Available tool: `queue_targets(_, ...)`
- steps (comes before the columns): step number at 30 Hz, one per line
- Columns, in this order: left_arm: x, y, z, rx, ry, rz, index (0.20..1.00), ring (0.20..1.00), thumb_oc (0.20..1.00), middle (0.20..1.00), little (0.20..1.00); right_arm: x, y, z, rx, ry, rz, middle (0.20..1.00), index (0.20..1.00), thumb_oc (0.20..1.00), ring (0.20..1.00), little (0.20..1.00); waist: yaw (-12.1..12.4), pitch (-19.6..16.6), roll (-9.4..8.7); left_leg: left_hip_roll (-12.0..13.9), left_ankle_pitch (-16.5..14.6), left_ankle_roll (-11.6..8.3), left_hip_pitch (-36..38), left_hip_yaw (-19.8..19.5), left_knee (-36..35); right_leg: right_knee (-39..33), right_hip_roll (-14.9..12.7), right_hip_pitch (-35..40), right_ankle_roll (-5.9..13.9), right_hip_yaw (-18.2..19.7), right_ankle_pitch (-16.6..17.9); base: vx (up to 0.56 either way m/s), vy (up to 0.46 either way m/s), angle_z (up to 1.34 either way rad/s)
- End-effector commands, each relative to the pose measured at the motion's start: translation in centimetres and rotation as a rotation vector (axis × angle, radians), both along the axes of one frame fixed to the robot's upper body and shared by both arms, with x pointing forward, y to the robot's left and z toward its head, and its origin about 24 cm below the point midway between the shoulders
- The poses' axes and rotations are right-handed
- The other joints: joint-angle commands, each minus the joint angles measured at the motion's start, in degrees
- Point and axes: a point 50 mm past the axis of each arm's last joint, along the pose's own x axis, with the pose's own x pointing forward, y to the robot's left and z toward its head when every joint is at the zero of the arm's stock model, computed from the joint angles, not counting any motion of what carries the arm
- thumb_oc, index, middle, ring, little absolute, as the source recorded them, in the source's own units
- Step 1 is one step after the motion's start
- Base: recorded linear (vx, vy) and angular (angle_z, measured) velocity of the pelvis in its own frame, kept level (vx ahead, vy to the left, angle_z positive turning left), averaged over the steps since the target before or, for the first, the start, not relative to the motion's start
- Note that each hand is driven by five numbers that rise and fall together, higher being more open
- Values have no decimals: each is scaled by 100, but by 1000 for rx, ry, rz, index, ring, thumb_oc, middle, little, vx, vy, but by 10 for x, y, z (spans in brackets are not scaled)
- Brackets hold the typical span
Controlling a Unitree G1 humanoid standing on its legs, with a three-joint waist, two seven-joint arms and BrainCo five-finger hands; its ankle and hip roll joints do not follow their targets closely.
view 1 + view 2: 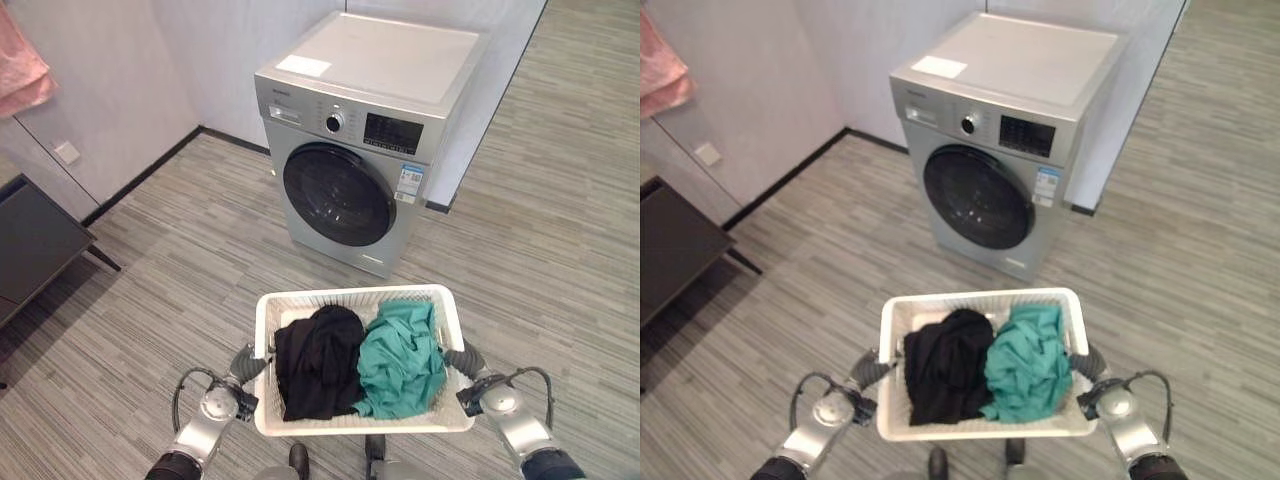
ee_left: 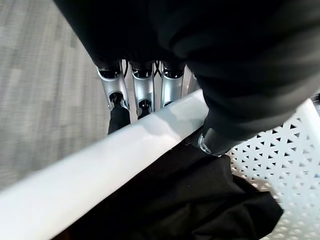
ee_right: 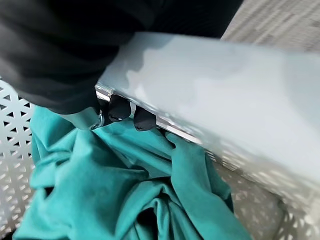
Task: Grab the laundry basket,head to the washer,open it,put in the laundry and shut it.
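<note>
A white perforated laundry basket (image 1: 352, 297) is held off the floor in front of me. In it a black garment (image 1: 318, 360) lies on the left and a teal garment (image 1: 400, 355) on the right. My left hand (image 1: 248, 365) grips the basket's left rim: its fingers (image 2: 143, 92) run under the rim and the thumb hooks over it. My right hand (image 1: 462, 360) grips the right rim, its dark fingertips (image 3: 132, 112) poking through under the edge by the teal cloth. The silver washer (image 1: 370, 140) stands ahead against the wall, its round dark door (image 1: 338, 193) shut.
A dark low table (image 1: 30, 240) stands at the left by the wall. A pink cloth (image 1: 20, 65) hangs at the upper left. A white sheet (image 1: 303, 66) lies on the washer's top. Striped grey floor lies between the basket and the washer.
</note>
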Motion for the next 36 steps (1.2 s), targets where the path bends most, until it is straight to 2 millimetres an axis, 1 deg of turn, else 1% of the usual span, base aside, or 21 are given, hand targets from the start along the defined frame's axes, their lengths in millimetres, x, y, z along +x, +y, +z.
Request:
queue_targets(1,23,28,38,68,-181,32,200,200,200,200,200,17,-26,35,-106,-150,-35,200,200,200,200,200,61,-262,-222,-96,-507,133,-656,-115,751,52,-723,497,625,-59,-590,93,222,-7)
queue_targets(4,24,29,39,86,-179,17,200,200,200,200,200,13,-23,30,-85,-134,-39,200,200,200,200,200,50,-273,-209,-182,-507,267,-525,-166,658,736,-839,313,635,-7,-697,110,199,-1)
queue_targets(6,25,29,41,116,-178,-1,200,200,200,200,200,8,-18,21,-57,-109,-48,200,200,200,200,200,-26,-223,-170,-209,-473,351,-365,-249,532,1587,-701,-6,614,150,-790,120,181,-1)
queue_targets(7,25,29,41,116,-178,-1,200,200,200,200,200,8,-18,21,-57,-109,-48,200,200,200,200,200,-22,-225,-174,-211,-471,351,-365,-245,528,1603,-704,-17,614,155,-799,97,152,1)
queue_targets(8,26,30,41,120,-178,3,200,200,200,200,200,9,-15,20,-51,-108,-41,200,200,200,200,200,-65,-158,-127,-207,-460,380,-265,-236,463,2016,-603,-295,617,126,-740,157,179,3)
queue_targets(9,27,26,42,120,-180,-6,200,200,200,200,200,7,-9,15,-27,-96,-36,200,200,200,200,200,-184,-101,-98,-280,-448,416,-34,-272,277,2267,-213,-749,561,78,-772,240,214,-10)
queue_targets(11,27,26,42,116,-180,-5,200,200,200,200,200,6,-10,13,-22,-89,-41,200,200,200,200,200,-222,-76,-82,-323,-461,419,124,-297,132,2219,-21,-929,546,47,-798,251,103,-27)
queue_targets(13,26,25,42,110,-180,-5,200,200,200,200,200,3,-9,9,-11,-78,-51,200,200,200,200,200,-320,-88,-106,-451,-630,419,550,-292,-164,1322,170,-1125,464,-320,-553,382,43,-18)
queue_targets(15,28,22,40,118,-175,-8,200,200,200,200,200,-1,-10,4,-2,-61,-66,200,200,200,200,200,-477,-65,-110,-468,-875,399,805,-428,-120,864,307,-1455,548,-120,-318,394,-24,-7)
queue_targets(17,31,19,38,125,-170,-11,200,200,200,200,200,-5,-11,2,-2,-50,-72,200,200,200,200,200,-559,-79,-134,-470,-1068,373,1065,-537,-108,532,350,-1616,622,-33,-101,422,-73,32)
queue_targets(20,31,12,33,118,-151,-30,200,200,200,200,200,-11,-14,-2,-7,-32,-84,200,200,200,200,200,-628,-298,-100,-373,-1323,287,1383,-577,26,459,284,-1379,525,-499,14,498,-168,35)
queue_targets(21,36,0,30,111,-141,-60,200,200,200,200,200,-21,-24,-9,-15,3,-126,200,200,200,200,200,-793,-407,-11,92,-470,-272,779,-308,1881,673,404,-898,220,-476,-163,625,-371,119)
queue_targets(23,37,2,32,91,-147,-37,200,200,200,200,200,-23,-26,-9,-7,2,-143,200,200,200,200,200,-706,-282,-116,323,319,-380,-160,-323,3806,604,438,-517,-66,-481,-269,336,-326,126)
queue_targets(24,38,0,34,82,-156,-33,200,200,200,200,200,-20,-22,-11,-3,2,-134,200,200,200,200,200,-619,-203,-155,232,380,-315,-493,-454,4348,549,485,-372,-169,-365,-313,149,-187,-44)
queue_targets(26,39,-2,34,80,-157,-35,200,200,200,200,200,-21,-18,-15,-9,30,-114,200,200,200,200,200,-507,-153,-238,227,249,-156,-927,-487,4616,480,521,-83,-234,-138,-432,257,-86,-133)
queue_targets(28,37,-1,33,66,-163,-19,200,200,200,200,200,-25,-7,-29,15,93,-79,200,200,200,200,200,-258,-32,-304,489,83,-104,-1168,-673,3108,442,425,321,-164,256,-665,413,91,-79)
queue_targets(31,34,1,30,60,-157,-5,200,200,200,200,200,-26,7,-40,38,145,-24,200,200,200,200,200,-85,-41,-144,461,446,-268,-988,-1484,1044,415,493,494,-117,777,-834,275,152,-128)
queue_targets(32,33,2,30,59,-157,-4,200,200,200,200,200,-27,7,-40,37,146,-24,200,200,200,200,200,-78,-36,-147,472,475,-273,-933,-1468,966,422,494,503,-123,789,-840,213,189,-118)
queue_targets(33,32,1,28,61,-154,-4,200,200,200,200,200,-26,14,-44,35,171,15,200,200,200,200,200,1,6,3,416,763,-396,-1006,-2248,566,453,557,560,-108,1229,-926,226,212,-109)
queue_targets(35,29,-7,19,62,-114,-41,200,200,200,200,200,-31,21,-51,36,209,63,200,200,200,200,200,-140,78,210,465,767,-525,-895,-2312,326,471,515,582,-51,1545,-1056,217,301,-137)
queue_targets(36,29,-7,19,62,-114,-41,200,200,200,200,200,-31,21,-50,35,209,63,200,200,200,200,200,-129,83,214,470,765,-524,-881,-2299,317,468,516,589,-51,1556,-1056,109,338,-75)
